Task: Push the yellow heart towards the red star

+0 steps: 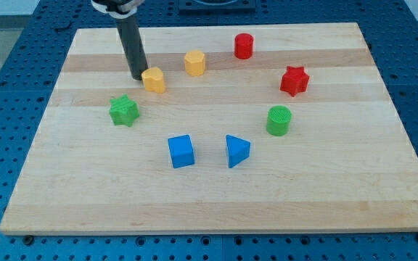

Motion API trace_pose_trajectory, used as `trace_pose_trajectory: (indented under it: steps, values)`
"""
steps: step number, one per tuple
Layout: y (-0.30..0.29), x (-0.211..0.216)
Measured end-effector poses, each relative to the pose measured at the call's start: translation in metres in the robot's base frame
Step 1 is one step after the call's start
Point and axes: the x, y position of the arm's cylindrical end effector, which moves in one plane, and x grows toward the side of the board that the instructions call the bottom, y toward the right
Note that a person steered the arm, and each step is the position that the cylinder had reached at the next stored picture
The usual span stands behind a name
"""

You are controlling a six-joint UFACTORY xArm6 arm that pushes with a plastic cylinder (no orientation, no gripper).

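The yellow heart (pixel 154 79) lies on the wooden board toward the view's upper left. My tip (pixel 137 76) touches or nearly touches its left side. The red star (pixel 294 80) lies at the view's right, far from the heart, at about the same height. A yellow hexagon block (pixel 194 63) sits between them, slightly above the straight line from heart to star.
A red cylinder (pixel 244 46) stands near the view's top. A green cylinder (pixel 279 120) sits below the red star. A green star (pixel 124 110) lies below the heart's left. A blue cube (pixel 181 151) and a blue triangle (pixel 236 150) lie lower middle. The board's top edge (pixel 216 27) is near.
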Motion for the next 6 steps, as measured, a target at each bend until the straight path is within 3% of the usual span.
trace_pose_trajectory:
  steps: [2, 4, 5, 6]
  values:
    - [0.047, 0.016]
    - [-0.013, 0.025]
    - [0.004, 0.045]
    - [0.072, 0.043]
